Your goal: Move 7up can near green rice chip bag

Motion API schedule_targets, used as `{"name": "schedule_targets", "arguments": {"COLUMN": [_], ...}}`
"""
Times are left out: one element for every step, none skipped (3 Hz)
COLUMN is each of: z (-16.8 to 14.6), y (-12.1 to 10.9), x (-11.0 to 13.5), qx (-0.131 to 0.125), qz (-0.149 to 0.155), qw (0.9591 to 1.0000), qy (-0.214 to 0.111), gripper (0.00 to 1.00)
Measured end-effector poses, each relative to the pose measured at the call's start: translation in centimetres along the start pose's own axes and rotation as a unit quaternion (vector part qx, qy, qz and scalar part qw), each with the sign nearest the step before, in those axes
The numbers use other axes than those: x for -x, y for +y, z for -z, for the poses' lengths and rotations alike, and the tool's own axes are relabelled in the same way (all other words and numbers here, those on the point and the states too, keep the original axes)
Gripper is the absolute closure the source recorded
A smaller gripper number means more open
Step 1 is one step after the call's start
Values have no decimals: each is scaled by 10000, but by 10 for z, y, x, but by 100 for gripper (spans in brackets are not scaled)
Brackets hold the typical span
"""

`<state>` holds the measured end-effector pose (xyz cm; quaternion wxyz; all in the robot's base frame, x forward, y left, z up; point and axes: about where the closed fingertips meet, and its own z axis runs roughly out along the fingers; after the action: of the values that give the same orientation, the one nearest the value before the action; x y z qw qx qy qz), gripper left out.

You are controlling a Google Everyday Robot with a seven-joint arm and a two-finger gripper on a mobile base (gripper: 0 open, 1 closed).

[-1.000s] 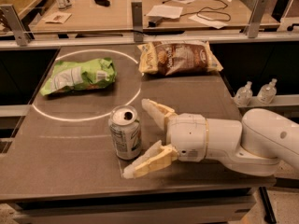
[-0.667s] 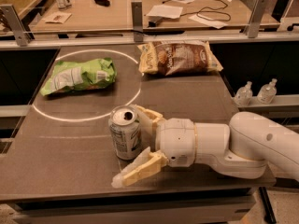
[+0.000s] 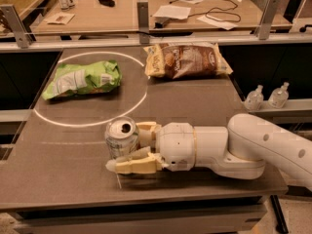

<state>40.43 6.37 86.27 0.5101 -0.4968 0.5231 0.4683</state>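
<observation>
7up can (image 3: pixel 122 138) between claw (image 3: pixel 125 147) fingers, green bag (image 3: pixel 83 79) beyond.

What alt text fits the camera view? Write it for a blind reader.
The gripper of a white arm is at the 7up can, upright near the front of the table. The green bag lies back left inside a white circle; a brown bag lies back right.

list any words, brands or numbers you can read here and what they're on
None can be read.
7up can, between the gripper's fingers at the table's front: print blurred.
green rice chip bag: markings blurred.
brown chip bag: logo blurred.
papers behind: too small.
</observation>
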Motion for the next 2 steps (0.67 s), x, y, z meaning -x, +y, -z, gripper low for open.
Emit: {"name": "schedule_targets", "arguments": {"z": [3, 2], "y": [-10, -28], "x": [3, 22], "qx": [-80, -504], "qz": [114, 197], "qw": [9996, 9977], "qy": [230, 420], "gripper": [63, 86]}}
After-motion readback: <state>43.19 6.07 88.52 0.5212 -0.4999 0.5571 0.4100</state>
